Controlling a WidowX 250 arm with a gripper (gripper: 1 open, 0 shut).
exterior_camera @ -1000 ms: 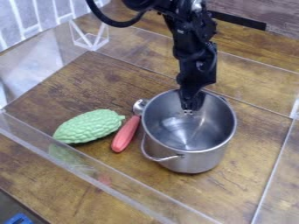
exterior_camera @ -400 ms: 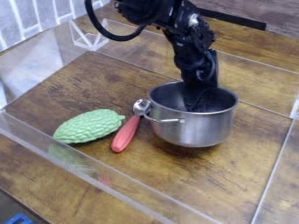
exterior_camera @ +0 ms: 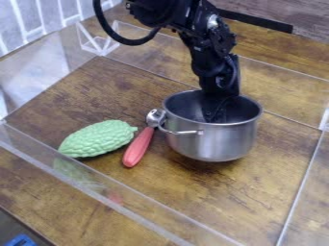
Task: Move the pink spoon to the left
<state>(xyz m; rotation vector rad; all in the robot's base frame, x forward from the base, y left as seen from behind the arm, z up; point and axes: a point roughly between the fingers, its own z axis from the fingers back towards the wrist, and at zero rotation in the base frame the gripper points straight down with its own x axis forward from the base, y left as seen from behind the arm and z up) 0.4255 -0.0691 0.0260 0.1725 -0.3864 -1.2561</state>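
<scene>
Camera view: spoon (exterior_camera: 138,145) flat on the table (exterior_camera: 77,96), pink handle slanting down-left, pale bowl end tucked against the pot (exterior_camera: 213,130) by its side handle, lower end just beside the green vegetable (exterior_camera: 98,138). Shiny metal bowl end, handle probably stiff plastic, smooth and a bit slippery; unlikely to break. Best taken across the middle of the slim handle, where both sides lie free of pot and vegetable; a pinch near the bowl end would crowd the pot wall.

Tool (exterior_camera: 226,108) down inside the pot, fingertips lost in the dark interior below the rim. Cannot tell from this view whether parted or closed, nor whether anything is gripped. Nothing pink visible at it. Spoon outside the pot, to the left and lower in the frame, apart from the tool, with the pot wall between them. Not yet moved leftward, by the look of it.
</scene>
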